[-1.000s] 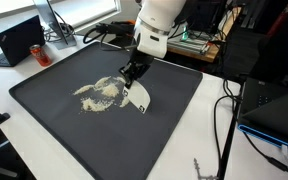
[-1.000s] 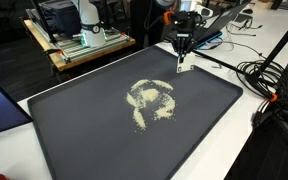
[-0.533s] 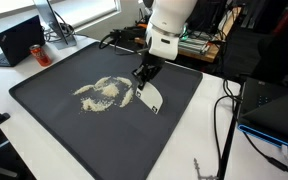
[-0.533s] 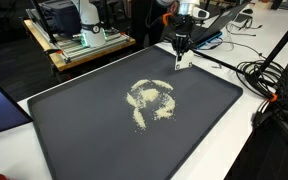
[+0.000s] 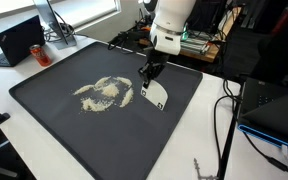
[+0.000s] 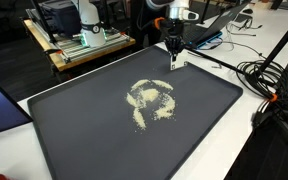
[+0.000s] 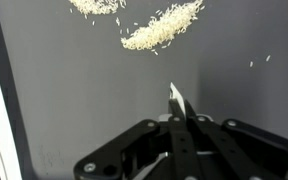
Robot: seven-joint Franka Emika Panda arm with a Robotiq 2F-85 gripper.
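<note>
My gripper is shut on a thin white card, which hangs edge-down just over a large dark mat. In an exterior view the gripper and card sit near the mat's far edge. A scattered pile of pale grains, like rice, lies in the middle of the mat, a short way from the card; it also shows in the other exterior view. In the wrist view the card's tip sticks out between the closed fingers, with grains ahead of it.
A black laptop and a red can stand beyond one corner of the mat. Cables and another laptop lie beside the mat. A cart with equipment and more cables stand behind.
My gripper has carried the white card sideways, away from the grain pile and toward the mat's edge. The pile looks unchanged.
</note>
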